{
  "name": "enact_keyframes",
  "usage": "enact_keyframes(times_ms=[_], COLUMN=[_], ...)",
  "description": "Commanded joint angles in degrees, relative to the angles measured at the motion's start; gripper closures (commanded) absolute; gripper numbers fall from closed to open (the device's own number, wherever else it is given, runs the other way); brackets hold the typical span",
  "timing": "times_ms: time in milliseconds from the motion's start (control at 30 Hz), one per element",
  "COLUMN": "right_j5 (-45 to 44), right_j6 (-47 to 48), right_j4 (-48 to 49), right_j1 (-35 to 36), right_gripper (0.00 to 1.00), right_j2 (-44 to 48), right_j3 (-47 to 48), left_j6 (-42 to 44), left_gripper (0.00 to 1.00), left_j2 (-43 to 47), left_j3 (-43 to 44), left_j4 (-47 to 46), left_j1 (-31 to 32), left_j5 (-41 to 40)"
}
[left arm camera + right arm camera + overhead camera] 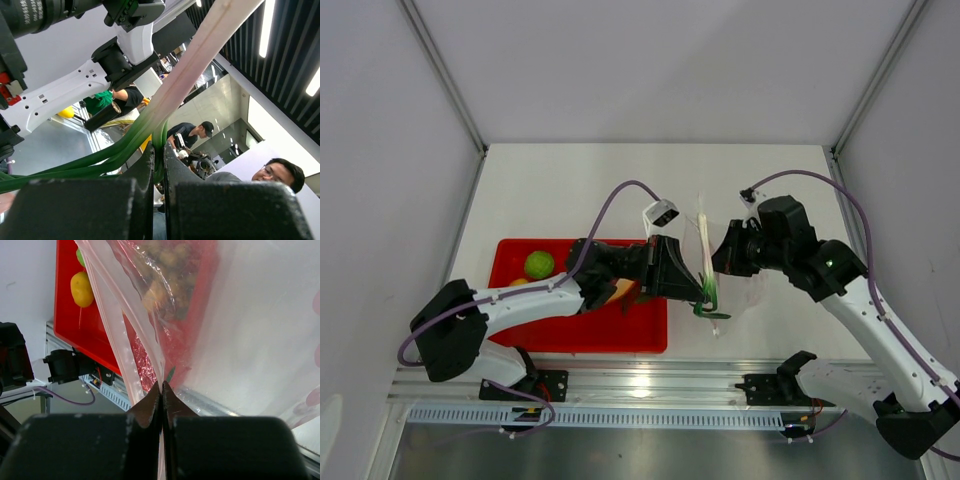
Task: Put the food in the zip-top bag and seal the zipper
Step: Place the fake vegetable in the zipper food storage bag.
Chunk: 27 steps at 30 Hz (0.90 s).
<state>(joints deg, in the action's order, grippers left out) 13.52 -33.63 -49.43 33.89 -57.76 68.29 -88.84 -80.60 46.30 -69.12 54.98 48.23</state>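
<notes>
Bag (703, 228) held up near table centre, a gripper on each side.
Red tray (575, 335) sits at 8 o'clock of the bag; green ball (539, 264) in its 10 o'clock corner, yellow ball (82, 288) at 7 o'clock of that, tan balls (165, 270) in the tray, seen through the plastic. Left gripper (700, 285) at 9 o'clock of the bag, clamped fully on green stalks (711, 302), whose ends poke out toward 6 o'clock. Right gripper (717, 262) at 3 o'clock, closed tight, pinching the bag's clear film.
</notes>
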Motion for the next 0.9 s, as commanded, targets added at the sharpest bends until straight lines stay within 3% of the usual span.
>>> enact_keyframes(times_ms=[0, 533, 867], right_j5=[1.2, 2.1, 5.6], right_j6=[1.5, 1.9, 1.0], right_j4=[0.3, 1.5, 2.7], right_j1=[-0.2, -0.1, -0.1], right_gripper=[1.00, 1.00, 1.00], right_j2=[1.5, 1.4, 2.7], right_j3=[-0.1, -1.8, -1.6], left_j6=[-2.4, -4.9, -7.1], left_gripper=[1.00, 0.99, 0.99], left_j2=[1.5, 0.9, -3.2], left_j3=[2.6, 9.9, 9.8], left_j4=[-23.4, -17.5, -22.8], left_j1=[-0.9, -3.3, -5.1], left_j5=[0.1, -2.8, -2.0])
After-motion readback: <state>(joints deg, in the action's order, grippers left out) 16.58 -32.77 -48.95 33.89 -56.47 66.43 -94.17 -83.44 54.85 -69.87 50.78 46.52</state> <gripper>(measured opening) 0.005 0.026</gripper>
